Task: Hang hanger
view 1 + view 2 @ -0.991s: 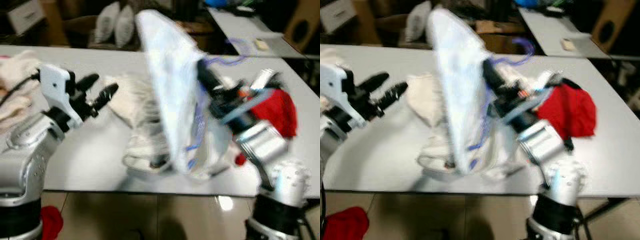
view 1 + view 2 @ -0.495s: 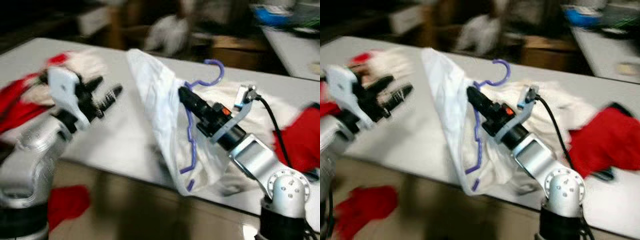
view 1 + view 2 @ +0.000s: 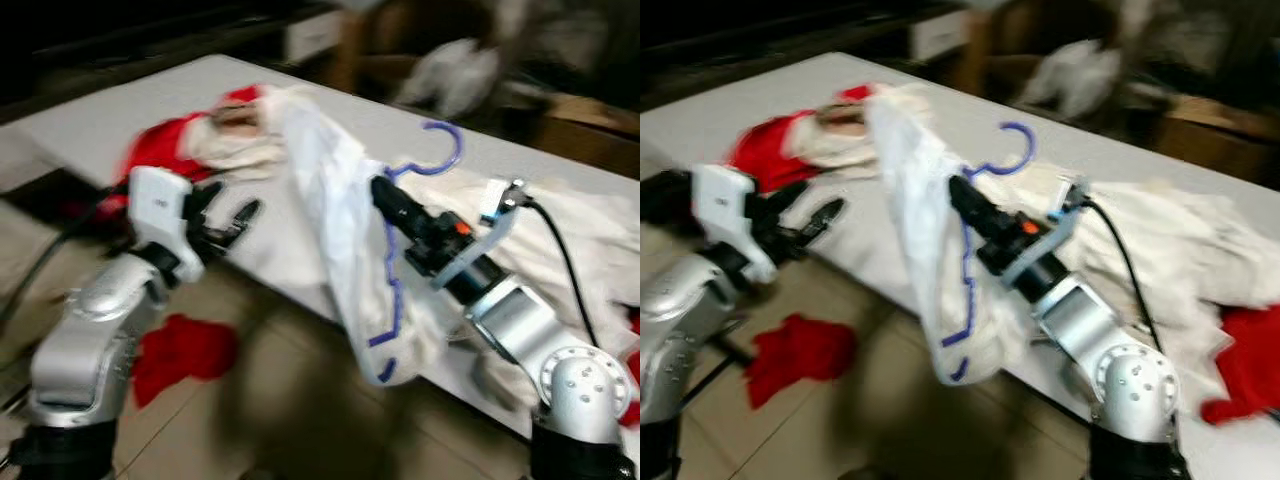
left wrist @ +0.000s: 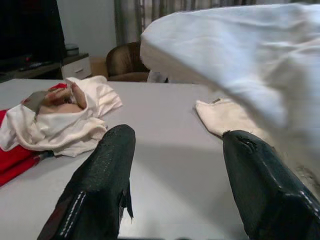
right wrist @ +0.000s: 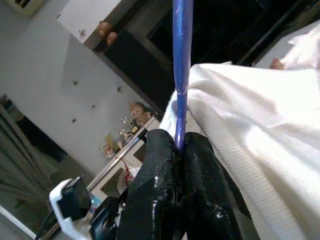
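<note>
Grey tabletop (image 3: pixel 150 105) w/ heaped clothes; beige tiled floor (image 3: pixel 270 400); brown armchair (image 4: pixel 125 62), curtains behind; bkgd dim.

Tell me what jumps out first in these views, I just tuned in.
The right gripper holds a purple hanger with a white garment draped on it, lifted above the near edge of the grey table. The left gripper is open, held out beside the garment. A heap of red and white clothes lies on the table behind, and a red cloth is on the floor.

No readable text, labels or numbers anywhere.
</note>
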Controlling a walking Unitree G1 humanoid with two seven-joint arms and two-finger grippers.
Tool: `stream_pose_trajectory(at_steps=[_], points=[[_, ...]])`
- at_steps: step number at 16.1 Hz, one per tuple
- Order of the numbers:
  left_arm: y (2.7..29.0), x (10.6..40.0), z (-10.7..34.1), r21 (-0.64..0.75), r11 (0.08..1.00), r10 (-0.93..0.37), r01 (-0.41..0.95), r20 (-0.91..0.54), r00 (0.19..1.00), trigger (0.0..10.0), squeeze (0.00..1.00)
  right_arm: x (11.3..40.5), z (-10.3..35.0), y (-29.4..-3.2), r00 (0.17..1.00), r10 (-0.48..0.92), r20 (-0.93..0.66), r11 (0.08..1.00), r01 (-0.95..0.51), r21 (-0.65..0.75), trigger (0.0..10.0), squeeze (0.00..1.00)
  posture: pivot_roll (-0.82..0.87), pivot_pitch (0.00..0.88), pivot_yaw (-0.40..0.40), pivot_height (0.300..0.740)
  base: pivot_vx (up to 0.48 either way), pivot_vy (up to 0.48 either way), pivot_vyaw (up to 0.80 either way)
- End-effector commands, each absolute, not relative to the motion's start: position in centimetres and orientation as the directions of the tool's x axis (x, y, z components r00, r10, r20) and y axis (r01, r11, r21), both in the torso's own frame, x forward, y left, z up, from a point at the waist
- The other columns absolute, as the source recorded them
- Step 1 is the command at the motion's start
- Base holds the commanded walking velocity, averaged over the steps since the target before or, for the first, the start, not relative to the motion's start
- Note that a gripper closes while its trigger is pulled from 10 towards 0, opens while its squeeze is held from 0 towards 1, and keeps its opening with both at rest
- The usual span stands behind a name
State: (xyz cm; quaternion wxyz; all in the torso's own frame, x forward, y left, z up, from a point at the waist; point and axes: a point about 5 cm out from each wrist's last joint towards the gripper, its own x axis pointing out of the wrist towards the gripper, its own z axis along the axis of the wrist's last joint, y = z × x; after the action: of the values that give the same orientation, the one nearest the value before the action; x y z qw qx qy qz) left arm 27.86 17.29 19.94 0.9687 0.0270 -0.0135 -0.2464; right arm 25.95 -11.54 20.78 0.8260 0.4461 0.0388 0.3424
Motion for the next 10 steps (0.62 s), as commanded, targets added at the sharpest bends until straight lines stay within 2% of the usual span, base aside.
stream_pose_trajectory(at_steps=[1,3,5,6,8,10], points=[[17.0,27.9,20.2,0.063,0.868,-0.494,0.493,0.014,0.869,10.0,0.00,26.1,21.1,-11.3,0.751,0.604,0.265,0.358,-0.553,0.752,10.0,0.00,-0.09,0.000,-0.013,0.740,0.000,0.000,0.74],[17.4,28.4,20.7,0.085,0.874,-0.483,0.478,0.040,0.875,10.0,0.00,27.5,23.2,-13.8,0.781,0.523,0.341,0.381,-0.572,0.726,10.0,0.00,-0.11,0.000,-0.001,0.740,0.000,0.000,0.74],[17.4,28.7,21.4,0.087,0.887,-0.460,0.453,0.092,0.883,10.0,0.00,27.5,26.9,-15.2,0.723,0.517,0.458,0.397,-0.677,0.620,10.0,0.00,-0.11,0.000,-0.005,0.740,0.000,0.000,0.74],[17.3,28.7,21.6,0.070,0.890,-0.456,0.451,0.115,0.882,10.0,0.00,27.1,29.0,-15.7,0.678,0.501,0.538,0.362,-0.729,0.581,10.0,0.00,-0.12,0.000,-0.007,0.740,0.000,0.000,0.74],[16.8,28.6,21.4,0.063,0.884,-0.467,0.463,0.127,0.875,10.0,0.00,26.3,30.3,-15.5,0.622,0.534,0.573,0.357,-0.780,0.513,10.0,0.00,-0.14,0.000,-0.009,0.740,0.000,0.000,0.73],[16.2,28.6,21.4,0.070,0.883,-0.469,0.464,0.144,0.871,10.0,0.00,26.2,27.8,-14.3,0.649,0.577,0.496,0.341,-0.743,0.576,10.0,0.00,-0.12,0.000,-0.023,0.740,0.000,0.000,0.73]])
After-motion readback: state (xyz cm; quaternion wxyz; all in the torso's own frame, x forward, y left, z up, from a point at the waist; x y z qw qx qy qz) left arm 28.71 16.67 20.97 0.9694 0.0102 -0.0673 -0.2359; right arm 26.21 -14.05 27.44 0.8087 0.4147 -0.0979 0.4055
